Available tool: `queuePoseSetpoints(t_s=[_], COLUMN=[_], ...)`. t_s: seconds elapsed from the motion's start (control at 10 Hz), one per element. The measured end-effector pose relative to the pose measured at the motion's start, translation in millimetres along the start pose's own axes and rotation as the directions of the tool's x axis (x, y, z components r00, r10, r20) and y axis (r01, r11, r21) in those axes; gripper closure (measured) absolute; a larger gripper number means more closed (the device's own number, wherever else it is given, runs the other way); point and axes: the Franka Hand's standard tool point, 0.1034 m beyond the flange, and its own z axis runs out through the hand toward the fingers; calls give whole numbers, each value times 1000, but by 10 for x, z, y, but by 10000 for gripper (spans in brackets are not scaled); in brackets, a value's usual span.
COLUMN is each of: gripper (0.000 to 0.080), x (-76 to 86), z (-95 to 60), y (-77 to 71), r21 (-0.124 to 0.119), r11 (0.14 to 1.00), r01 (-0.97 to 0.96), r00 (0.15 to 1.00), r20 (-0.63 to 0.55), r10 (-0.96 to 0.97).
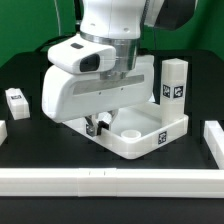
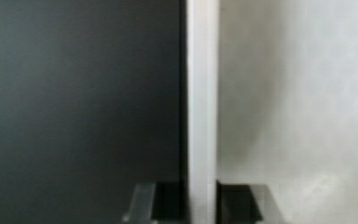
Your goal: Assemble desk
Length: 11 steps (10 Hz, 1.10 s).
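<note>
The white tray-like desk tabletop point(image 1: 143, 140) lies on the black table, a tag on its front right edge and a round socket point(image 1: 130, 132) inside. One white tagged leg point(image 1: 174, 85) stands upright at its corner on the exterior view's right. My gripper point(image 1: 96, 125) is down at the tabletop's wall on the exterior view's left. In the wrist view the thin white wall point(image 2: 202, 90) runs between my two fingers point(image 2: 165, 203), and the gripper point(image 2: 202, 200) is shut on it. Another leg lies on the exterior view's left.
A white leg with dark marks point(image 1: 16, 100) lies on the exterior view's left. White rails border the table at the front point(image 1: 100, 181) and on the exterior view's right point(image 1: 213, 140). The arm's bulky white wrist point(image 1: 90, 80) hides the tabletop's back part.
</note>
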Motion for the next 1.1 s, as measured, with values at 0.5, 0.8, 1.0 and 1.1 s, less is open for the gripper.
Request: queuePoseSetpoints(t_s=[0.5,0.8,1.0,1.1], gripper=[732,732,732,732], x=[259,257,503,596], z=[-37,-39,-93,-117], y=[8,34,-4,1], r21=[-64,-67,-65,-67], r11=[949,892,849,788], r01=[307,448,524,612], r00=[951,894,852,791], r20=[-6,19,32,44], r10=[-308,-448,-523,-610])
